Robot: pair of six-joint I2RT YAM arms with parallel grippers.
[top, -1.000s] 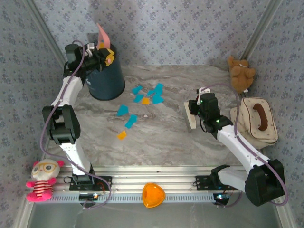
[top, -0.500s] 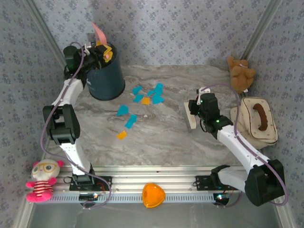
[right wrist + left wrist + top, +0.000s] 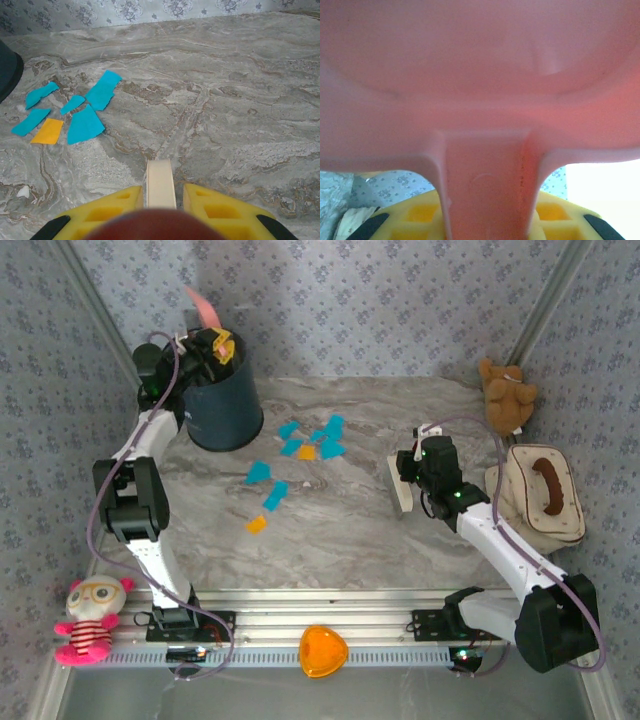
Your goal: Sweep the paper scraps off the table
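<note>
Cyan-blue and orange paper scraps (image 3: 312, 440) lie in a loose cluster on the marble table (image 3: 350, 530), with a few more scraps (image 3: 268, 488) nearer the front. From the right wrist, the scraps (image 3: 85, 125) lie ahead to the left. My left gripper (image 3: 212, 346) is shut on the handle of a pink dustpan (image 3: 204, 308), raised and tipped above a dark blue bin (image 3: 222, 405). The dustpan (image 3: 480, 75) fills the left wrist view, its handle between the yellow fingers (image 3: 420, 220). My right gripper (image 3: 405, 472) is shut on a cream brush (image 3: 161, 182), held above the table right of the scraps.
A brown teddy bear (image 3: 508, 395) and a cream bag (image 3: 540, 500) sit at the right edge. An orange heart dish (image 3: 322, 651) rests on the front aluminium rail, and a pink doll (image 3: 88, 620) sits at the front left. Floral walls close in the back.
The left gripper has tilted the pink dustpan further left and back over the bin. The right arm and the scraps have not moved.
</note>
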